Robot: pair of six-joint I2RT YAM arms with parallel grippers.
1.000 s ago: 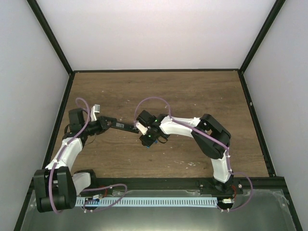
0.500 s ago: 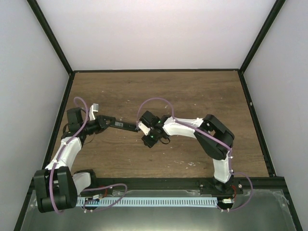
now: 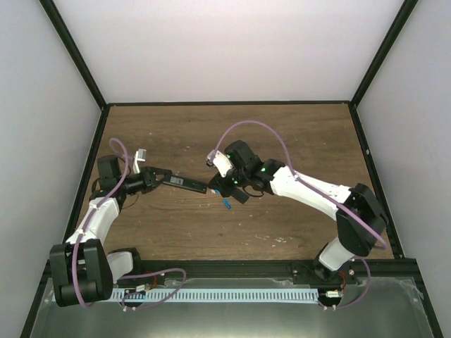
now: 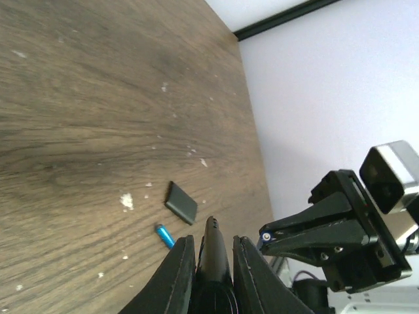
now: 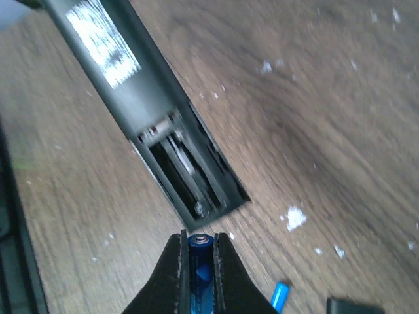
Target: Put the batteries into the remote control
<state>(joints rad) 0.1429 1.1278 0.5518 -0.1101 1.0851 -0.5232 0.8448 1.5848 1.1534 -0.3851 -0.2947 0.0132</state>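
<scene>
Right wrist view: showing one white label (image 5: 101, 39) on the remote control (image 5: 131, 98), print too blurred for reading. Counting two blue cylinders. First battery (image 5: 200, 261) sitting clenched lengthwise between the black fingers of the right gripper (image 5: 200, 241), its dark end facing the open end of the battery bay (image 5: 186, 176) and hanging just short of it. Second battery (image 5: 279, 294) lying loose on the table (image 5: 340, 98), near one short black cover (image 5: 353, 306), flat and rectangular. Seeing metal contacts glinting inside the bay's two narrow slots.

Left wrist view: left gripper (image 4: 213, 243) grasping the slim black remote by one end, fingers pressing on both long sides, the bar pointing out toward the right gripper.

Top external view: one remote spanning the gap between the two grippers, over the left-centre of the table. Tabletop looking like brown wood grain, matte, carrying scattered white specks (image 4: 126, 201).
</scene>
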